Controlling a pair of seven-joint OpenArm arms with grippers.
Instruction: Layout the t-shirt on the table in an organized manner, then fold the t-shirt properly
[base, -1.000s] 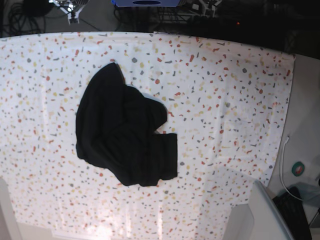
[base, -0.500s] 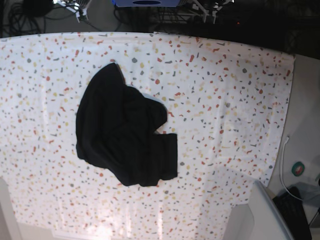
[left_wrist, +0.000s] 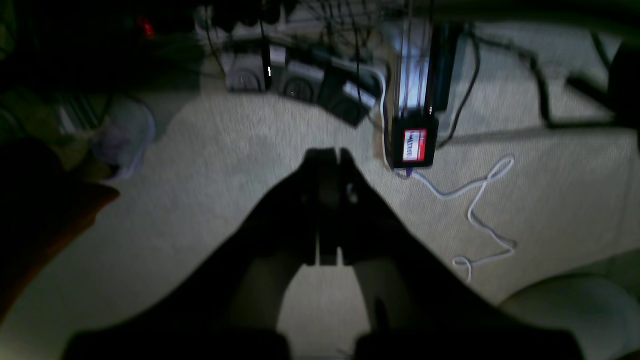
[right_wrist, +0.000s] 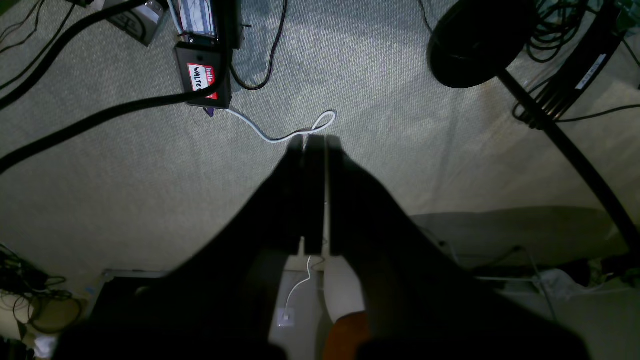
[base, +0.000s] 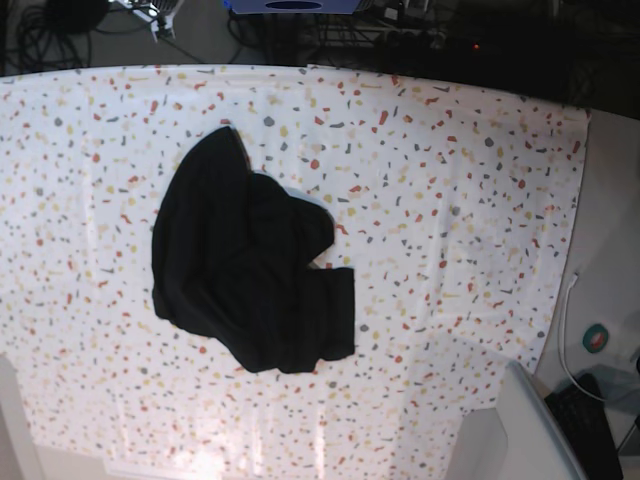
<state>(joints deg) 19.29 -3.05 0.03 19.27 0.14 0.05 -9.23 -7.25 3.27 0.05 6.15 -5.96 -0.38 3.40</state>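
Note:
The black t-shirt lies crumpled in a heap left of the middle of the speckled white table. Neither arm reaches over the table in the base view. In the left wrist view my left gripper is shut with nothing in it, hanging over grey carpet. The right wrist view shows my right gripper shut and empty too, above the same carpet. Both are away from the shirt.
Off the table lie a black box with a red label, a white cable, black cables and a round black stand base. Grey chair parts stand at the table's lower right corner.
The shirt has not moved. At the top edge of the base view the arm parts have drawn further out of sight.

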